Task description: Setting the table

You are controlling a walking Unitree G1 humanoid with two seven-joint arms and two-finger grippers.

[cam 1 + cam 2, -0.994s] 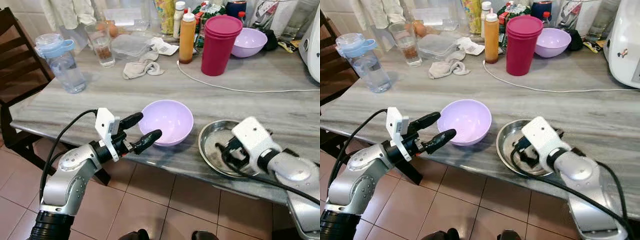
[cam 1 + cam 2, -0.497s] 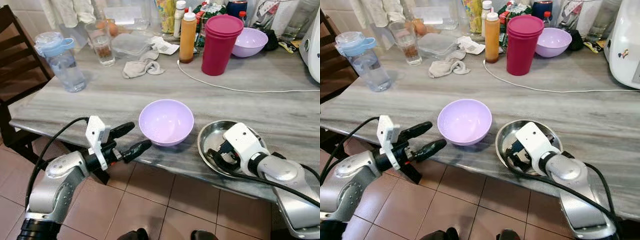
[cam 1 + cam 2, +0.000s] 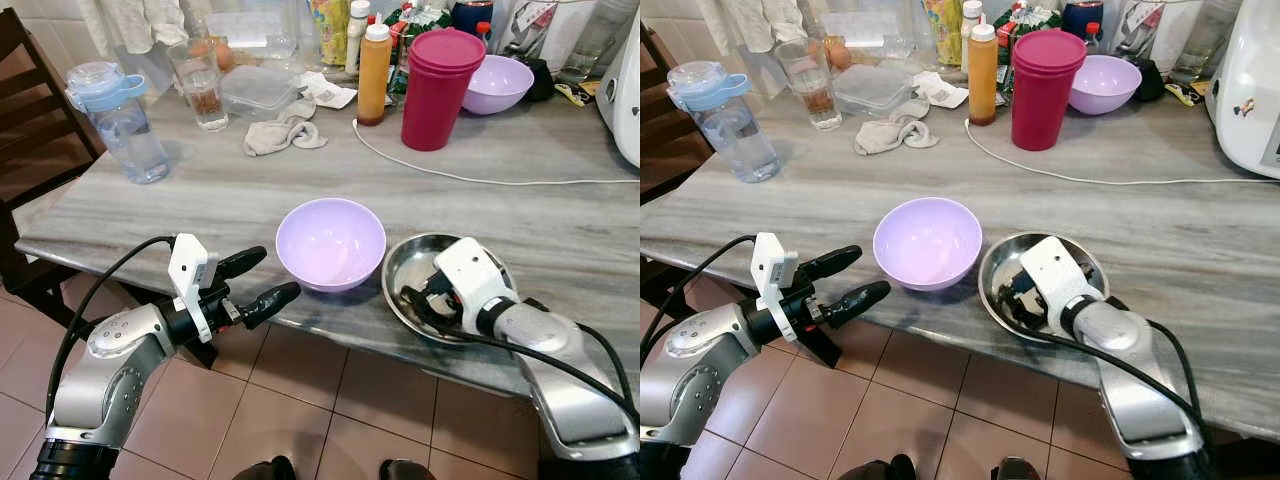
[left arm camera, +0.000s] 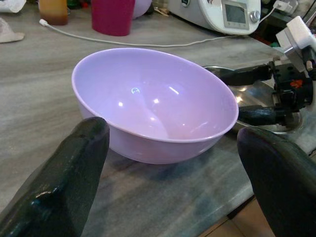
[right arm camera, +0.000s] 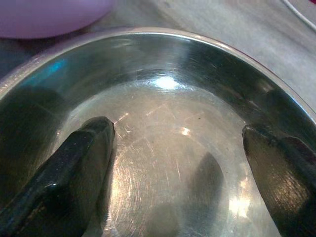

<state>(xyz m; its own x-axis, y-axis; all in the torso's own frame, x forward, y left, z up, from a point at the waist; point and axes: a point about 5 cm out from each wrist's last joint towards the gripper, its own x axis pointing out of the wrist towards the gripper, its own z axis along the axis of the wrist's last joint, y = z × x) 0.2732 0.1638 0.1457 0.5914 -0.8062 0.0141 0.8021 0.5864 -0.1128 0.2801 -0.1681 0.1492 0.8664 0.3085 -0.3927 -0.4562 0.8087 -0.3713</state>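
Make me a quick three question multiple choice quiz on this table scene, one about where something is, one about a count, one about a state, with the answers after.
1. Where is the right gripper?
A. Over the steel plate
B. Beside the water bottle
C. On the red tumbler

2. How many lilac bowls stand on the table?
A. One
B. Two
C. Three

3. How is the left gripper?
A. Shut on a cloth
B. Open, holding nothing
C. Shut on the bowl

Answers: 1 A, its fingers sit inside the plate's rim. 2 B, the near bowl and the far bowl. 3 B, its fingers are spread short of the near bowl.
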